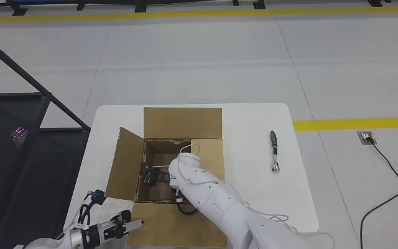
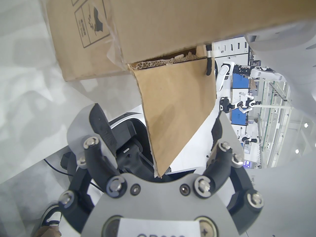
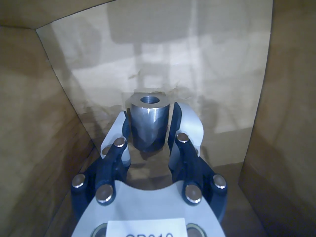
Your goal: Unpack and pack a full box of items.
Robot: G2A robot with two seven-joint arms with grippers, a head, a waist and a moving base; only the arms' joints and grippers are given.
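1. Our right gripper (image 3: 149,124) is closed down to the width of a metal cylinder (image 3: 149,122). One dark pad (image 3: 126,124) sits on one side of it and the other pad on the opposite side. The cylinder stands upright between them, its bored end facing the wrist camera.
2. Cylinder and gripper are deep inside the cardboard box (image 3: 37,99), near its taped floor, with brown walls on every side.
3. Our left gripper (image 2: 158,119) is spread wide and holds nothing. A corner of a box flap (image 2: 177,104) points into the gap between its fingers (image 2: 98,122), and we see neither finger touching it.
4. From above, the left gripper sits low at the near left corner of the box, just beside the near flap. Our right arm (image 1: 205,187) bends down into the open box.
5. The box stands on the white table with its flaps folded outward, except the right one, which lies inward over part of the opening.
6. A green-handled tool (image 1: 274,151) lies on the table to the right, well apart from the box.
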